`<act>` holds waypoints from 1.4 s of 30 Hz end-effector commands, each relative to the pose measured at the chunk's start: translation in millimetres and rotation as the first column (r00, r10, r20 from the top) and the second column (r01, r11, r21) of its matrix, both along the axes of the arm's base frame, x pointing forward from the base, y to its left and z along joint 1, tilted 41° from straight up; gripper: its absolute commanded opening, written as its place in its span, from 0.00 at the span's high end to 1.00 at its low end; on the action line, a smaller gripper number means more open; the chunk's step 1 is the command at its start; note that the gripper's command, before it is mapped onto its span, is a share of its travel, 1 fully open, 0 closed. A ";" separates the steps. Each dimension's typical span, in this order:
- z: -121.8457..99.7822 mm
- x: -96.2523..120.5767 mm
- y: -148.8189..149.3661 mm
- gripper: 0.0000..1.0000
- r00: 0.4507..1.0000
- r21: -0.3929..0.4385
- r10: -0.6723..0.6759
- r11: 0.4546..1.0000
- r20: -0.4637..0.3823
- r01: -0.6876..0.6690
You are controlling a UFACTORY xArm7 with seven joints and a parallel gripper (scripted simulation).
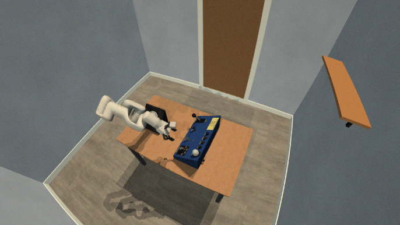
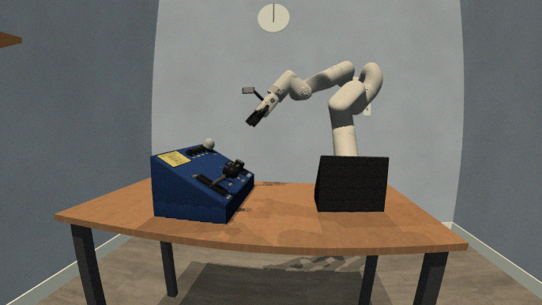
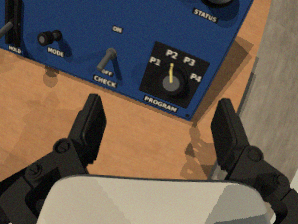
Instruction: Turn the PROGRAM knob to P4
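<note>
The blue console (image 1: 201,131) (image 2: 186,193) (image 3: 93,10) stands on the wooden table (image 1: 230,163) (image 2: 276,225). Its PROGRAM knob (image 3: 172,82) (image 1: 182,150) (image 2: 239,163) sits on a black plate marked P1 to P4, and its light pointer points up at P2. My gripper (image 1: 169,137) (image 2: 251,122) (image 3: 158,109) is open and empty. It hangs in the air well above the table, beside the console's low edge, with the knob just beyond the fingertips in the wrist view.
On the panel are a white STATUS ball (image 1: 195,152) (image 2: 208,143), a CHECK toggle (image 3: 108,59), a MODE knob (image 3: 49,38) and a slot lever (image 3: 12,19). A black box (image 1: 157,112) (image 2: 351,183) holds the arm's base. A shelf (image 1: 345,90) hangs on the wall.
</note>
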State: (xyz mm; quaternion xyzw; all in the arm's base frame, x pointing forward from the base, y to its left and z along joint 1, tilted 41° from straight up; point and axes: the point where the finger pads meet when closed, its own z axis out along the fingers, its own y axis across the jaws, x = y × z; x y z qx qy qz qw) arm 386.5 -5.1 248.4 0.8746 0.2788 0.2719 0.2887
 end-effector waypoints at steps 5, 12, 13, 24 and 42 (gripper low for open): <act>-20.0 -19.9 19.5 0.00 0.979 -0.140 0.194 0.973 0.057 -0.184; -35.4 -32.5 27.5 0.00 0.960 -0.191 0.275 0.946 0.046 -0.262; -35.4 -32.5 27.5 0.00 0.960 -0.191 0.275 0.946 0.046 -0.262; -36.4 -33.3 27.9 0.00 0.959 -0.194 0.280 0.944 0.045 -0.266; -36.4 -33.3 27.9 0.00 0.959 -0.194 0.280 0.944 0.045 -0.266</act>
